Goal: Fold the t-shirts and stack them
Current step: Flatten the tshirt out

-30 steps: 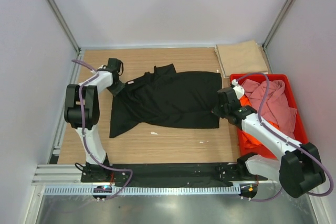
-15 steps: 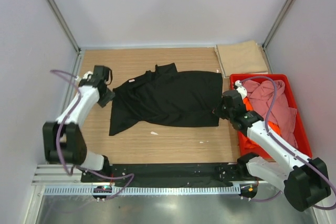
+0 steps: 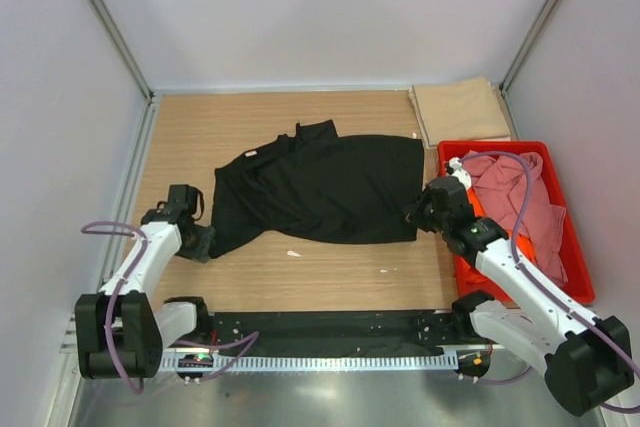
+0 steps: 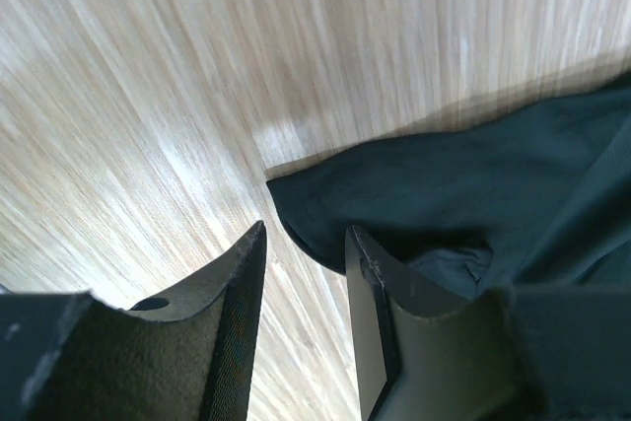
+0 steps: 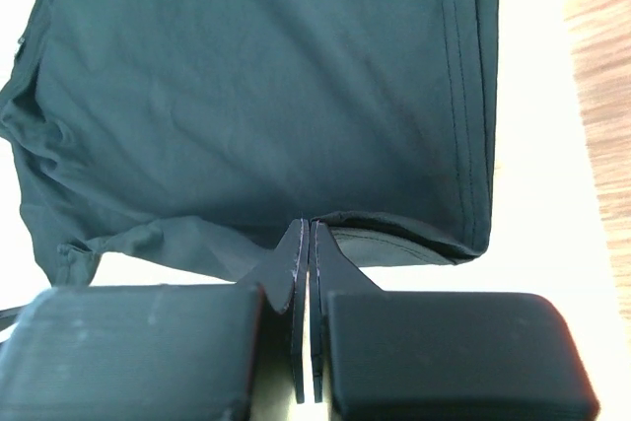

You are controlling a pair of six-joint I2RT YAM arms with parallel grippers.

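Shirt-folding, likely at the second garment. Finds the black t-shirt [image 3: 330,187] lying across the middle of the table [image 3: 200,127], right half flat and squared, left half rumpled, with collar and sleeve bunched toward the far left. Shows the right gripper [image 5: 305,229] pressed together low at the near right hem, apparently nipping the edge of the top layer, cloth tenting up to the tips. Probably sits there to anchor that side against sliding under any tug from the other. Shows the left gripper [image 4: 306,244] spread part way, low over the wood at the near left corner, with the tip of the cloth just ahead of the gap and not gripped. Looks lined up to close on that corner and draw the rumpled side straight. Has a tan t-shirt [image 3: 460,112], already folded, at the far right corner, seemingly as the base of the stack. Has a pink t-shirt [image 3: 515,192] heaped in the red crate [image 3: 490,145], apparently waiting its turn.
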